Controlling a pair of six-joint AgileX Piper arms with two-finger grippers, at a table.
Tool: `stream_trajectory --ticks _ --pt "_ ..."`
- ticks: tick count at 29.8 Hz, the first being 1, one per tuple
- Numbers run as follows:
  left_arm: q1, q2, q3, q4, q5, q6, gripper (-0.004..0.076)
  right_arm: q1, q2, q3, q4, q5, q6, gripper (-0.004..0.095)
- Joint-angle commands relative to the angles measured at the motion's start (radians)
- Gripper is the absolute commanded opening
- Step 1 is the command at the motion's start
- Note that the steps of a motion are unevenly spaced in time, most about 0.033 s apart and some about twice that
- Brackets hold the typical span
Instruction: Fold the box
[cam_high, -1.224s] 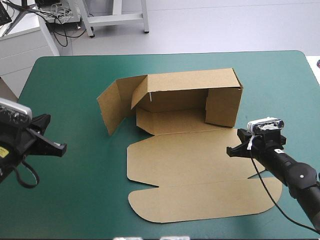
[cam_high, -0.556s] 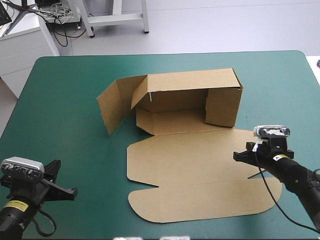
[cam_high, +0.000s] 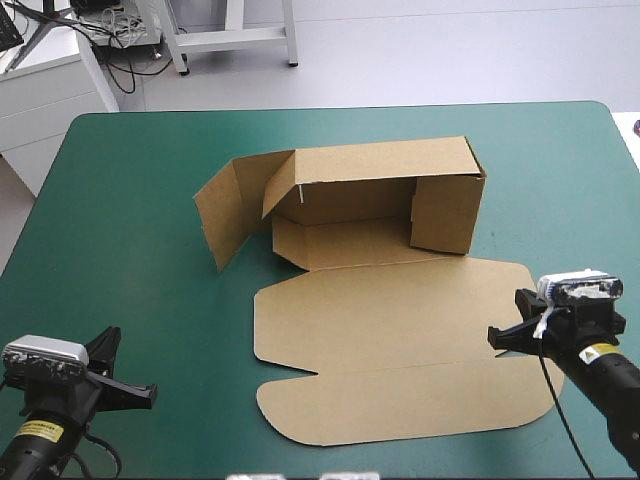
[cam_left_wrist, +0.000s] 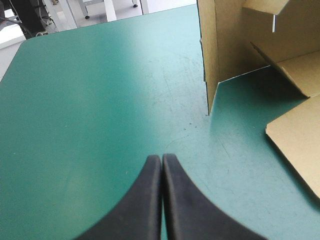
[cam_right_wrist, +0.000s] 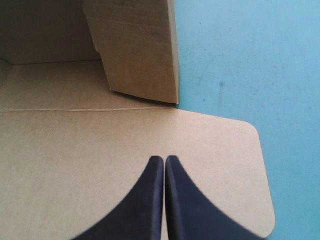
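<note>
The box (cam_high: 380, 330) is plain brown board without print, darker where its raised walls shade the inside. The tabletop (cam_high: 130, 200) has an even teal-green cover. The left hand (cam_left_wrist: 162, 157) and the right hand (cam_right_wrist: 164, 158) are plain black.

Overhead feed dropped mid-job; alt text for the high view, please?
The brown box stands part-folded at mid-table, walls raised, its lid lying flat toward the near edge of the teal-green cover. The left gripper, shut, is over bare cover near the front-left corner; the right gripper, shut, is over the lid's right edge.
</note>
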Motion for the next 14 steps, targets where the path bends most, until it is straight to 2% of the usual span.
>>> stream_trajectory --ticks 1,6,14 --pt "-0.005 -0.032 0.004 -0.02 -0.079 -0.008 -0.001 -0.01 -0.097 0.015 -0.02 -0.035 0.024 0.0" --pt "-0.005 -0.096 0.034 -0.024 -0.081 -0.01 -0.001 -0.01 -0.234 0.068 -0.063 -0.012 0.036 0.0" --pt "-0.005 -0.118 0.034 -0.022 -0.048 -0.01 -0.001 -0.01 -0.41 0.08 -0.21 0.097 0.167 0.0"
